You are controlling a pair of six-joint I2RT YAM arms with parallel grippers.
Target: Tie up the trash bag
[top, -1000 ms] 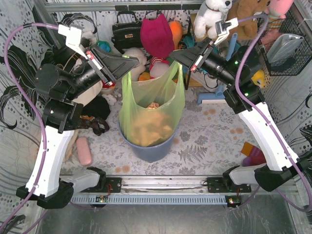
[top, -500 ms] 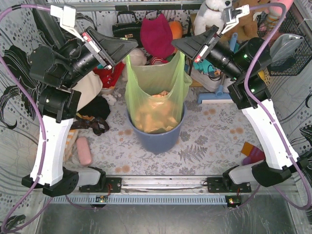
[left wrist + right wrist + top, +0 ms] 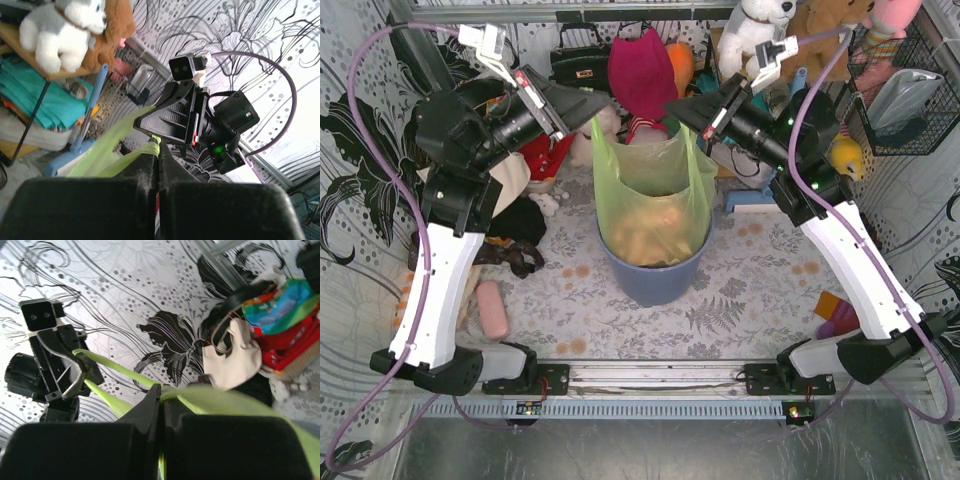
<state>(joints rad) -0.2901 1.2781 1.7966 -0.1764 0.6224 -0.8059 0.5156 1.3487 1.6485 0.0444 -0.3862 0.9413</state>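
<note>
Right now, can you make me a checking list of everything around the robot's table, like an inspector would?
Surface: flowery table cover, lying flat.
Job's things: green trash bag stands in the blue bin, brown paper inside, top not tied.
Clutter: pink oblong thing, cream tote, black handbag, white plush dog.
Hands: left hand shut on the bag's left handle; right hand shut on its right handle.
Cables: purple cables loop off both arms, away from the bag.
Surroundings: black-and-white patterned walls, wire basket on the right.
</note>
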